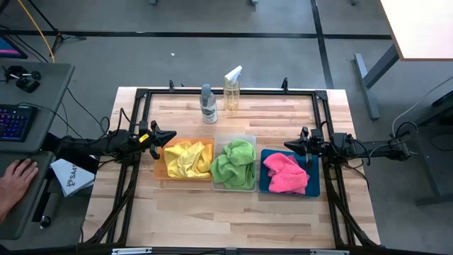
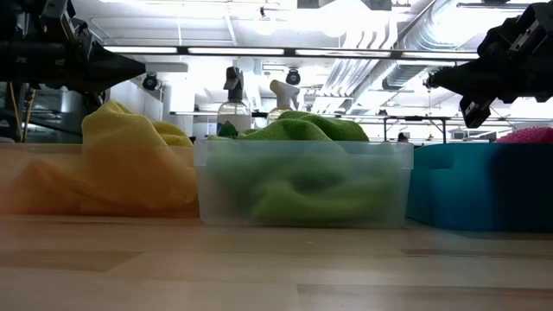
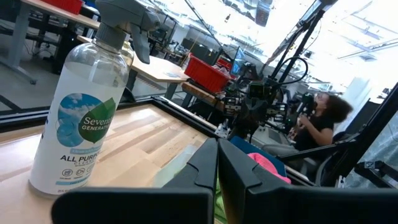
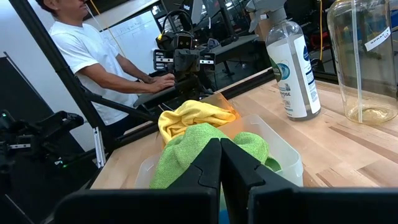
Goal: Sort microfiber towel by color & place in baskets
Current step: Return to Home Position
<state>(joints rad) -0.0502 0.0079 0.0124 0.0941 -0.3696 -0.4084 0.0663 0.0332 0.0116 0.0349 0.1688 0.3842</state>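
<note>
I am reading both grippers as clenched on nothing. The left gripper (image 1: 172, 134) and the right gripper (image 1: 287, 146) are hanging above the table (image 1: 212, 219), with their tips pointing at each other.

The orange basket (image 1: 158, 172), clear basket (image 1: 249, 137) and blue basket (image 1: 315, 191) are sitting side by side in one row, running from the left fingertips to the right fingertips.

- **Yellow towel** (image 1: 187, 159): lying crumpled in the orange basket, just ahead of and below the left fingers, with its bulk stretching along the row.
- **Green towel** (image 1: 235, 164): heaping above the clear basket's rim, midway between both sets of fingertips.
- **Pink towel** (image 1: 285, 173): lying in the blue basket, just below the right fingers.

A grey-capped spray bottle (image 1: 208, 105) and a white-capped spray bottle (image 1: 232, 91) are standing upright beyond the row, apart from the baskets and between the two fingertip lines. Bare table is lying open on the row's other side.
</note>
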